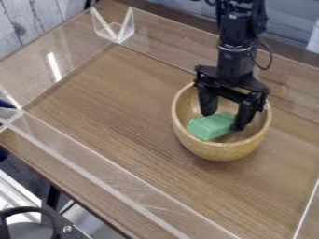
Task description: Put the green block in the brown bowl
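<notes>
- End effector (230,114) pointing straight down into the brown bowl (200,145), fingers spread wide, clamped on nothing.
- Green block (210,127) lying inside the bowl, tilted against the inner wall, just below and slightly left of the spread fingers.
- Long axis running roughly left-right across the bowl, seemingly free of both fingers.
- Placement apparently done; straight lift likely next, clear of block and rim.
- Bowl sitting on the bench (112,112).
</notes>
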Tool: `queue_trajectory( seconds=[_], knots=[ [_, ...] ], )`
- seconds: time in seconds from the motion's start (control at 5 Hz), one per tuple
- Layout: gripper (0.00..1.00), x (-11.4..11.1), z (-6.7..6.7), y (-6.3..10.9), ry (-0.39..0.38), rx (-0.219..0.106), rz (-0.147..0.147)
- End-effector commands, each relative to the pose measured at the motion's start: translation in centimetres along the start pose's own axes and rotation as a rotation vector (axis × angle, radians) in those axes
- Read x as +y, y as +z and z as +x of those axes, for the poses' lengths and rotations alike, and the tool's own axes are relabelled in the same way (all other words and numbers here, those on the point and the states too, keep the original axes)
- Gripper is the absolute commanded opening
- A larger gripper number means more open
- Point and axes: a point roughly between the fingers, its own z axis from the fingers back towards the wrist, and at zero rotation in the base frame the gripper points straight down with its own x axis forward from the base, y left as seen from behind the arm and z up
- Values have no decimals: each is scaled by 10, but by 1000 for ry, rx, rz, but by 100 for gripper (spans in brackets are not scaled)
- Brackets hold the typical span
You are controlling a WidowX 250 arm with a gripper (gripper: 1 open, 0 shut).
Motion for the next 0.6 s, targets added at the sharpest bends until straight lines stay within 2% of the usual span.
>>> queue_trajectory(
  seconds=[0.0,0.4],
  knots=[
    [100,1,13,13,-6,-64,-1],
    [100,3,16,12,-3,-72,-1]
  ],
)
